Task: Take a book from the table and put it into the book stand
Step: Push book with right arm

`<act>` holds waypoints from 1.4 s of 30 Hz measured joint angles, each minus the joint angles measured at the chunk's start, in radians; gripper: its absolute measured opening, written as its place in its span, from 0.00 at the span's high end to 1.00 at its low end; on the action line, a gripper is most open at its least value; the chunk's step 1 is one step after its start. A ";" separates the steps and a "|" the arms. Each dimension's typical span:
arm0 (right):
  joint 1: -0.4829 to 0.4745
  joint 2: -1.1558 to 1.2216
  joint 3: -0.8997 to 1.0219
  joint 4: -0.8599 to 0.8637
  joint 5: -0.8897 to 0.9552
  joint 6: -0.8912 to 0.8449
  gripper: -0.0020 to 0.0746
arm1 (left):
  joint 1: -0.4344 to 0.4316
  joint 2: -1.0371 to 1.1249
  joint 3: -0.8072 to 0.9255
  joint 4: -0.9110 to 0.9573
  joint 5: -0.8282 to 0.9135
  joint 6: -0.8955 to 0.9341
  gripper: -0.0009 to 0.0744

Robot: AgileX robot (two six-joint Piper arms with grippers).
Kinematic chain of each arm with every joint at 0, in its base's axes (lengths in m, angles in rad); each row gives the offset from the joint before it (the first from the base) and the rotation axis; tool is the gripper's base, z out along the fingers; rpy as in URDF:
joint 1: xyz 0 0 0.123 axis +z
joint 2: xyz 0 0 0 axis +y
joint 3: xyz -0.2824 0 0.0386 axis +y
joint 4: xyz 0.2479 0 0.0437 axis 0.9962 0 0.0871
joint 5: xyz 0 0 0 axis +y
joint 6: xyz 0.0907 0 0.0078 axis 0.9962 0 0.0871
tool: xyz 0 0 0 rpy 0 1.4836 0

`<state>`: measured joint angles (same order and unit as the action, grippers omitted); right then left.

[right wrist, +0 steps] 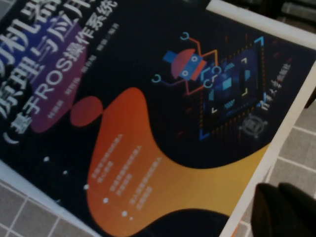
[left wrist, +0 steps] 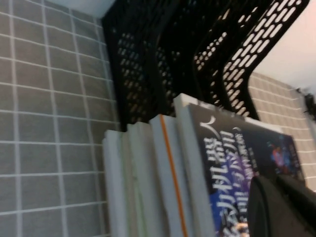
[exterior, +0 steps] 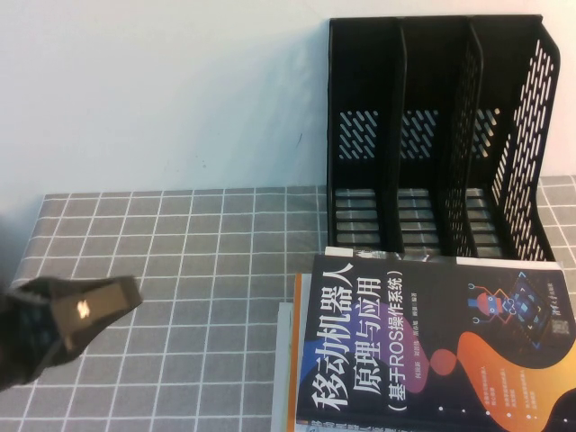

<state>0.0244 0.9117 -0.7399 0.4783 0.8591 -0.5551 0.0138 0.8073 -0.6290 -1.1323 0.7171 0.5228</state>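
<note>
The dark navy book point(exterior: 432, 351) lies flat, cover up, on top of a stack at the front right of the grid-cloth table point(exterior: 180, 261). It also shows in the left wrist view point(left wrist: 232, 148) and fills the right wrist view point(right wrist: 148, 98). The black book stand point(exterior: 432, 135) stands just behind it with its three compartments empty; it also shows in the left wrist view point(left wrist: 173, 59). My left gripper point(exterior: 90, 306) hovers shut and empty at the front left, well left of the stack. My right gripper point(right wrist: 286, 212) is shut and empty by the book's outer edge; it is out of the high view.
Under the navy book lie other books with white and orange edges point(exterior: 290, 360), seen side-on in the left wrist view point(left wrist: 148, 182). A white wall point(exterior: 162, 90) rises behind the table. Bare grid cloth lies between my left gripper and the stack.
</note>
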 joint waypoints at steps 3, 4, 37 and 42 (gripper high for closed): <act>0.000 0.111 -0.004 -0.009 -0.051 -0.011 0.98 | 0.000 0.079 0.000 -0.134 0.022 0.032 0.99; 0.000 0.144 -0.007 -0.009 -0.064 -0.012 0.98 | 0.000 0.103 0.000 -0.173 0.028 0.043 0.99; 0.050 0.439 -0.008 0.401 -0.133 -0.318 0.98 | 0.000 0.432 -0.002 -0.458 0.290 0.350 0.46; 0.052 0.439 -0.008 0.401 -0.133 -0.326 0.98 | 0.000 0.584 -0.009 -0.449 0.374 0.362 0.15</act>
<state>0.0759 1.3508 -0.7477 0.8789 0.7262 -0.8807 0.0138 1.3915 -0.6377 -1.5810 1.0913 0.8846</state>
